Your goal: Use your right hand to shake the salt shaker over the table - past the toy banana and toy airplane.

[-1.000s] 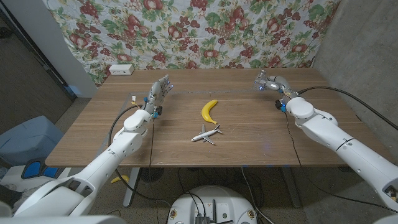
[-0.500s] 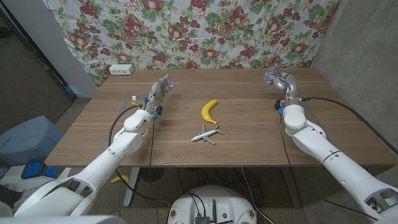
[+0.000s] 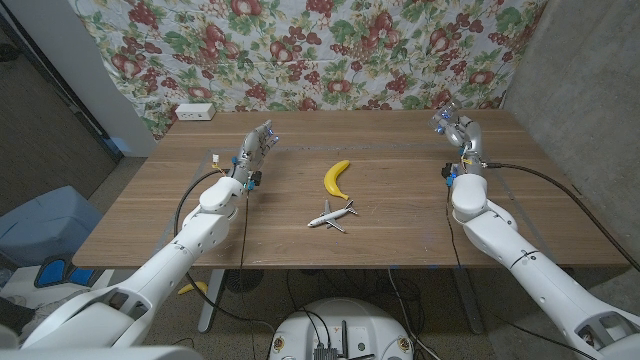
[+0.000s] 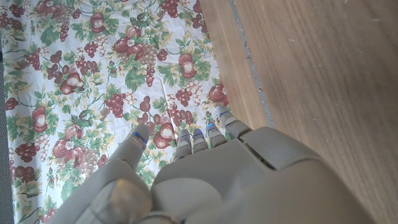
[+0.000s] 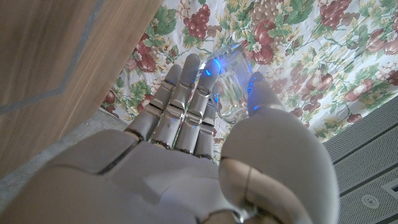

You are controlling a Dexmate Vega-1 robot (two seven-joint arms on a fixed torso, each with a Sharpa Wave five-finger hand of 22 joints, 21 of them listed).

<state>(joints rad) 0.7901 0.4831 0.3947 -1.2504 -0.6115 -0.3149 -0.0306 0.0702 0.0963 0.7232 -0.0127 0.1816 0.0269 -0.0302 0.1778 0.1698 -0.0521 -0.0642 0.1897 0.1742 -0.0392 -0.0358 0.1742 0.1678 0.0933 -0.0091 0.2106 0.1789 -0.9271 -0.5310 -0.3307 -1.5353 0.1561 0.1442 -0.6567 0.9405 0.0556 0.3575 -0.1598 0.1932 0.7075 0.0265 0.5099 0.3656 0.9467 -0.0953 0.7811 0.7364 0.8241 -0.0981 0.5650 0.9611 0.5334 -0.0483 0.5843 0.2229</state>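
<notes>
The right hand (image 3: 458, 130) grasps the clear salt shaker (image 3: 442, 118) in its fingers (image 5: 205, 93), now swung farther right of the toy banana (image 3: 337, 178) and raised above the tabletop (image 3: 400, 200). The toy airplane (image 3: 332, 215) sits unmoved just before the banana. The left hand (image 3: 255, 148) stays put, fingers released.

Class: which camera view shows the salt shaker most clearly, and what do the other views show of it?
The right wrist view: the clear salt shaker sits close up, held between the right hand's fingers and thumb. In the head view it is a tiny glint at that hand, above the table's far right corner. The left wrist view gives nothing to judge it by.
</notes>
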